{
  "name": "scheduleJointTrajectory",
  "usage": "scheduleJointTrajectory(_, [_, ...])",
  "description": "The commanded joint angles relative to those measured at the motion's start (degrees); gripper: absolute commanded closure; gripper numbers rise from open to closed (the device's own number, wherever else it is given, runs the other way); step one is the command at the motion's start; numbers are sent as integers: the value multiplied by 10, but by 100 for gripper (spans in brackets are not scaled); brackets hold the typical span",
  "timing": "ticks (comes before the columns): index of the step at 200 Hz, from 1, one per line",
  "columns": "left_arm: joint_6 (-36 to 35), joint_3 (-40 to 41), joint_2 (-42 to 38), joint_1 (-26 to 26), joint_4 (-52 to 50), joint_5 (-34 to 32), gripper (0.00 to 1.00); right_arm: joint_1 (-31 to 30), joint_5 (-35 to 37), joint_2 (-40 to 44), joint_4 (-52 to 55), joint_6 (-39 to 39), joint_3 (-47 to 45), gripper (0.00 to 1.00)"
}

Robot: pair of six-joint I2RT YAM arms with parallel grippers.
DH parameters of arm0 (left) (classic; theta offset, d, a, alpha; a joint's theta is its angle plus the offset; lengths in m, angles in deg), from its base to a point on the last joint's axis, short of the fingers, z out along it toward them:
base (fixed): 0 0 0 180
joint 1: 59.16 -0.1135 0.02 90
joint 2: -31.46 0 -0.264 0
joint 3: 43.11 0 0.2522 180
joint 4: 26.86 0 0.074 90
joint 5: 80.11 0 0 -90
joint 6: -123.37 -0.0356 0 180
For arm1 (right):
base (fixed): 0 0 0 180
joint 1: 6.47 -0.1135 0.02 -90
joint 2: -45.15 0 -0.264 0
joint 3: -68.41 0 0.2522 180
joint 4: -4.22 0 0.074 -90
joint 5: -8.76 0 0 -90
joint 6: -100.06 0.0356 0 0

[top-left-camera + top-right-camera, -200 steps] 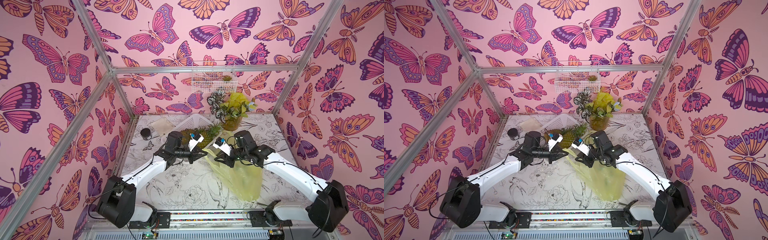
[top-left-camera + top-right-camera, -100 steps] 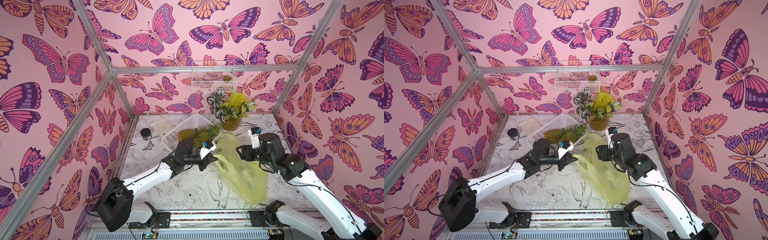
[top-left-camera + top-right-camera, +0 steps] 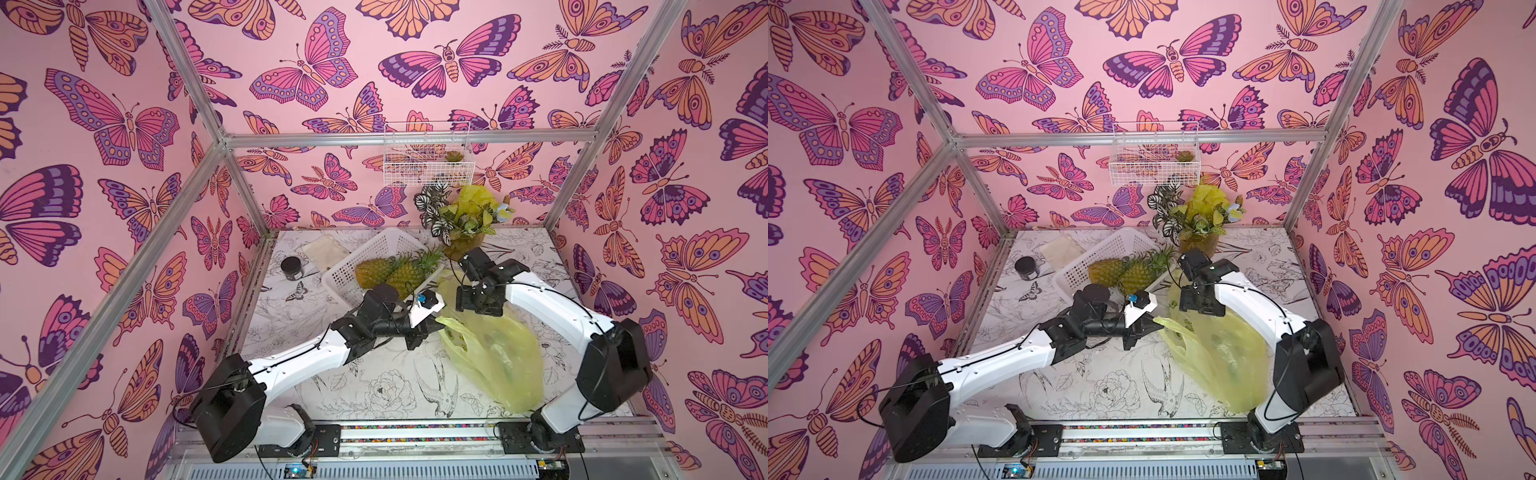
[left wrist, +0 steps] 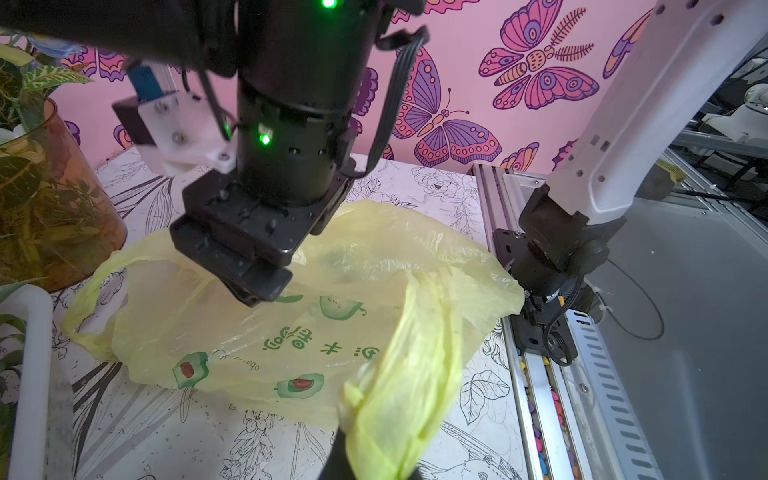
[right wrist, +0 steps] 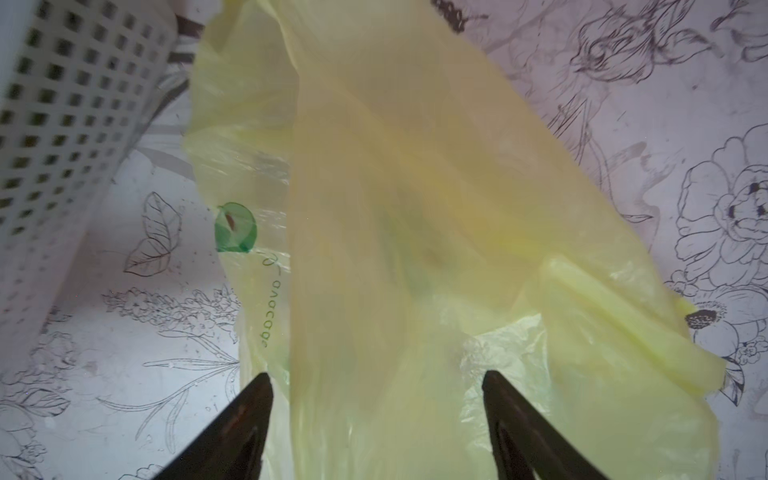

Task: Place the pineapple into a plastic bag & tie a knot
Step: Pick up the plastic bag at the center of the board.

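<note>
Top views first. We see the plastic bag (image 3: 494,357) lying crumpled on the table (image 3: 374,386), over on the right arm's side. It's thin, see-through yellow-green, with darker blotches showing through. The left gripper (image 3: 439,323) reaches across to the end of the bag nearest the white basket (image 3: 361,257). The right gripper (image 3: 478,305) points down onto the bag just beside it. Two pineapples (image 3: 395,270) lie in the basket, next to the bag and not inside it. It's the same layout in both top views, and neither lets us judge the jaws.

The left wrist view fills that in. The left gripper (image 4: 374,465) is closed tight on a twisted-up strip of the bag (image 4: 291,345). Here we can also make out the prints, which are green avocado halves and green lettering. One loop handle lies loose toward the potted plant (image 4: 45,187). The right gripper (image 4: 249,282) sits right on top of the film.

In the right wrist view, the right gripper's fingers (image 5: 245,428) stand wide apart. Bag film is draped between them but isn't pinched. It's blurry, but one avocado print and the basket wall (image 5: 62,124) show.
</note>
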Motion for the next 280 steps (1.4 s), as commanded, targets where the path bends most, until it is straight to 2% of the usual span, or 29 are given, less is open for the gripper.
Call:
scheduleJointTrajectory(1, [-16,-1,8,4,12,-9,100,-1,6,-30,33,-13,27,21])
scheduleJointTrajectory(21, [-19,-5,9,6,12,-12,100,0,21,-66,48,-18,44,29])
scheduleJointTrajectory(31, [-19,-6,9,6,12,-15,100,-1,36,-75,54,-17,49,40])
scheduleJointTrajectory(60, [-18,1,-2,8,11,-28,100,13,60,-59,52,-10,51,89])
scheduleJointTrajectory(68, [-18,5,-7,9,11,-31,100,23,64,-47,52,-4,52,100])
scheduleJointTrajectory(108, [-33,21,-18,22,-24,-38,100,73,72,55,31,4,51,100])
scheduleJointTrajectory(155, [-59,54,-8,44,-55,-56,98,82,117,146,26,44,9,100])
scheduleJointTrajectory(168, [-66,60,-3,48,-65,-55,87,82,121,162,16,60,-4,100])
scheduleJointTrajectory(197, [-80,62,-9,59,-80,-63,44,83,127,165,-1,84,-13,100])
scheduleJointTrajectory(210, [-70,59,-27,59,-80,-76,31,84,131,155,-1,97,-12,100])
scheduleJointTrajectory(227, [-51,57,-81,59,-80,-103,23,84,141,142,4,119,-10,100])
scheduleJointTrajectory(257, [-3,66,-176,58,-79,-177,16,87,147,127,8,141,-12,100])
scheduleJointTrajectory(280, [58,78,-225,52,-79,-293,10,91,146,127,5,142,-18,100])
